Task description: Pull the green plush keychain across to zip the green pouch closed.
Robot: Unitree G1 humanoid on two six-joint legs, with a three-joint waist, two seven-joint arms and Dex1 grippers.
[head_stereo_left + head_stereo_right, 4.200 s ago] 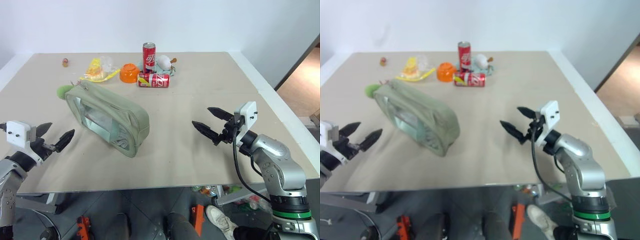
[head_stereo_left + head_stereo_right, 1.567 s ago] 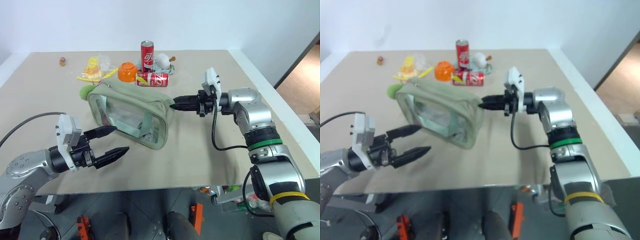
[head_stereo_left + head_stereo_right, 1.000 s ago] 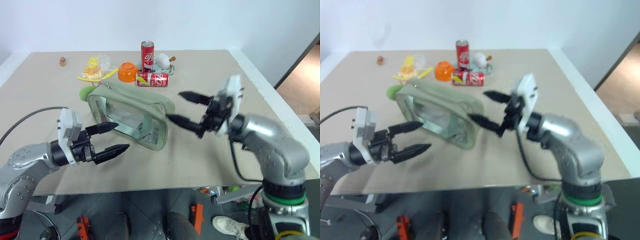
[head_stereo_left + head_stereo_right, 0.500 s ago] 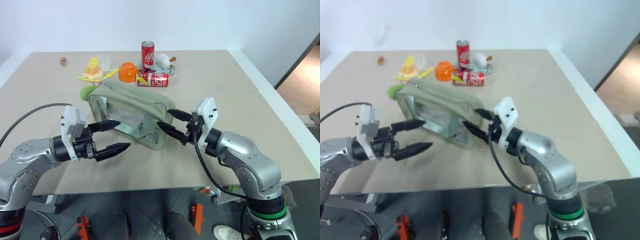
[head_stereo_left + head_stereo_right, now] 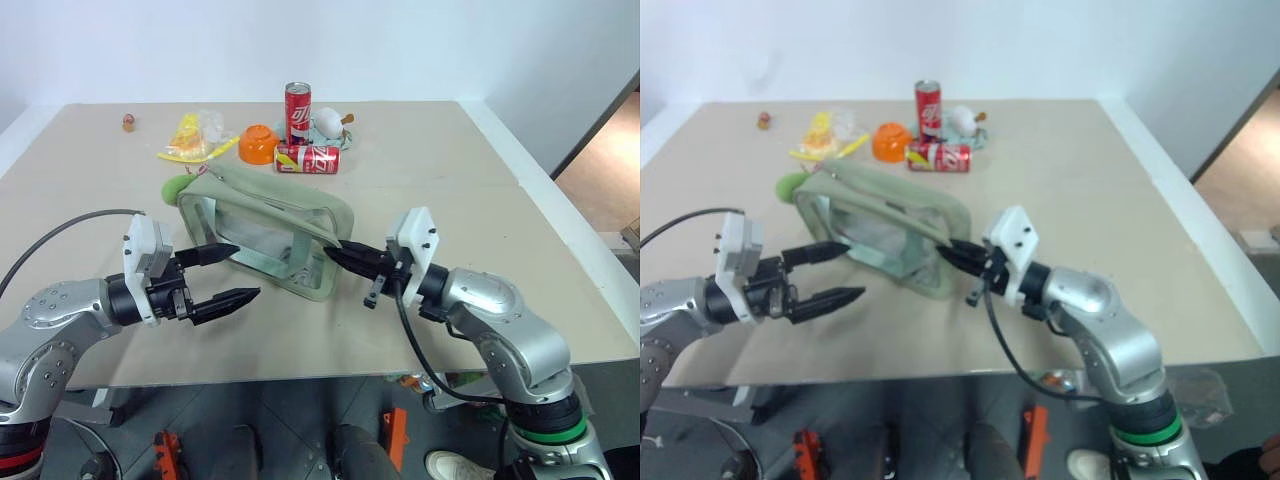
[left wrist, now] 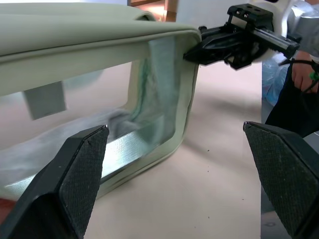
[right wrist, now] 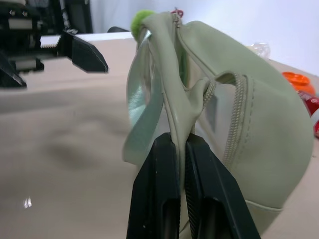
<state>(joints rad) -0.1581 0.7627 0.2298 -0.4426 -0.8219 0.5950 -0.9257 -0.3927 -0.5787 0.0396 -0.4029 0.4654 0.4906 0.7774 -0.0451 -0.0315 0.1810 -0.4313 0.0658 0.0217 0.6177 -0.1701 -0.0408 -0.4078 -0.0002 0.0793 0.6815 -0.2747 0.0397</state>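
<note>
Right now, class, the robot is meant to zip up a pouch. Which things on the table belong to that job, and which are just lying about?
Belong to the job:
pale sage-green fabric pouch
lime-green fuzzy plush keychain
right gripper, shut on the pouch's end
left gripper, open beside the pouch

Just lying about:
upright red can
red can on its side
orange bowl
yellow wrapper

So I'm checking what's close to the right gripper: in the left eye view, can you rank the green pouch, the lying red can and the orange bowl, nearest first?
1. The green pouch: the right gripper is shut on its near end.
2. The lying red can: beyond the pouch, toward the table's far side.
3. The orange bowl: just left of that can, slightly farther off.
</note>
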